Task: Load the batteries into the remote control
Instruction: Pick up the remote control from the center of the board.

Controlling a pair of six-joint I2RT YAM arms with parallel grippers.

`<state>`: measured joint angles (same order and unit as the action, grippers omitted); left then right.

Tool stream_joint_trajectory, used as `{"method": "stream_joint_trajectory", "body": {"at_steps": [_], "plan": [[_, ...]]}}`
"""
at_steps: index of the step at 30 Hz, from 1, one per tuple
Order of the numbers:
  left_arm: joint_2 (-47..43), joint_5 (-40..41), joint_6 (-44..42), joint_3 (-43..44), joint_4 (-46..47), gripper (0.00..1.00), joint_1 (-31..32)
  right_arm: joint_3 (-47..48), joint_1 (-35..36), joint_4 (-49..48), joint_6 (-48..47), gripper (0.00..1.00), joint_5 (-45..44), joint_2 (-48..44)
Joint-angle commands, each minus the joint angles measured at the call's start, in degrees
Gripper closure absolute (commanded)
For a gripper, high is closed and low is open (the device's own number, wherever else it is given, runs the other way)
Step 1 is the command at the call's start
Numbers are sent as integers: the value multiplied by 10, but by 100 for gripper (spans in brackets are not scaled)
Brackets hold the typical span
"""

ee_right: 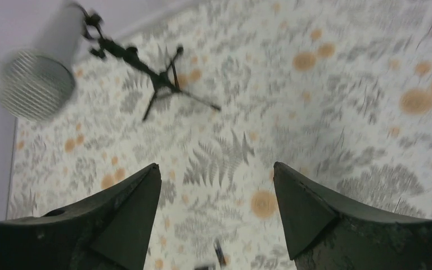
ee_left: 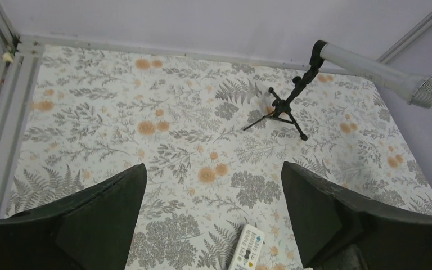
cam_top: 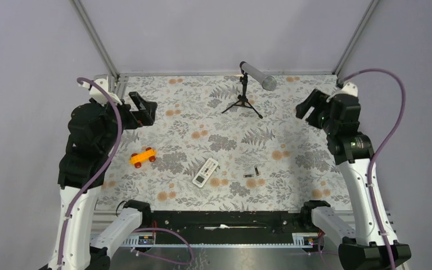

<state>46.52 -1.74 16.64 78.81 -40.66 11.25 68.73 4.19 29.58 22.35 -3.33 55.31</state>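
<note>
The white remote control point(cam_top: 205, 172) lies button side up on the flowered table, near the front middle. Its top end shows at the bottom of the left wrist view point(ee_left: 247, 252). Two slim dark batteries point(cam_top: 252, 172) lie just right of it, close together; they show blurred at the bottom of the right wrist view point(ee_right: 219, 254). My left gripper point(cam_top: 142, 108) is open and empty, raised high at the back left. My right gripper point(cam_top: 310, 108) is open and empty, raised high at the back right. Both are far from the remote and batteries.
An orange toy car point(cam_top: 143, 157) sits left of the remote. A microphone on a small black tripod point(cam_top: 243, 102) stands at the back middle, its head point(cam_top: 268, 82) pointing right. Grey walls and metal rails border the table.
</note>
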Motion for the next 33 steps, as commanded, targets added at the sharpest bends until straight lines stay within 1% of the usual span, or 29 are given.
{"method": "stream_joint_trajectory", "body": {"at_steps": [1,3,5,7,11,14,15,16,17,19,22,25,28,31,33], "plan": [[-26,-1,12,-18,35,1,1,-98,-1,-5,56,19,53,-59],[-34,-2,15,-40,43,1,2,-145,-1,-11,75,17,39,-84],[-38,-22,15,-80,60,1,2,-193,-1,-32,84,14,45,-113],[-31,-70,-8,-104,61,1,2,-235,-1,-48,88,13,78,-136],[1,-122,-15,-140,47,1,3,-313,-1,-82,105,13,178,-158],[10,-114,22,-199,62,1,16,-352,-2,-110,120,13,218,-165],[9,-101,33,-224,71,1,31,-360,-1,-114,122,13,226,-165],[8,-54,46,-247,76,1,61,-366,-1,-120,118,11,240,-165],[8,-22,49,-266,76,1,86,-372,-1,-130,108,5,265,-165],[19,12,33,-294,77,1,136,-376,-1,-136,97,1,295,-164],[48,30,9,-317,76,1,190,-376,0,-110,78,0,284,-157],[75,39,36,-338,92,1,253,-380,-1,-94,75,1,270,-150],[113,53,72,-370,138,1,315,-396,-1,-103,90,0,266,-157],[167,78,100,-384,172,1,361,-409,-1,-111,104,0,262,-163],[200,92,102,-384,188,1,388,-411,-1,-109,107,0,259,-160]]}}
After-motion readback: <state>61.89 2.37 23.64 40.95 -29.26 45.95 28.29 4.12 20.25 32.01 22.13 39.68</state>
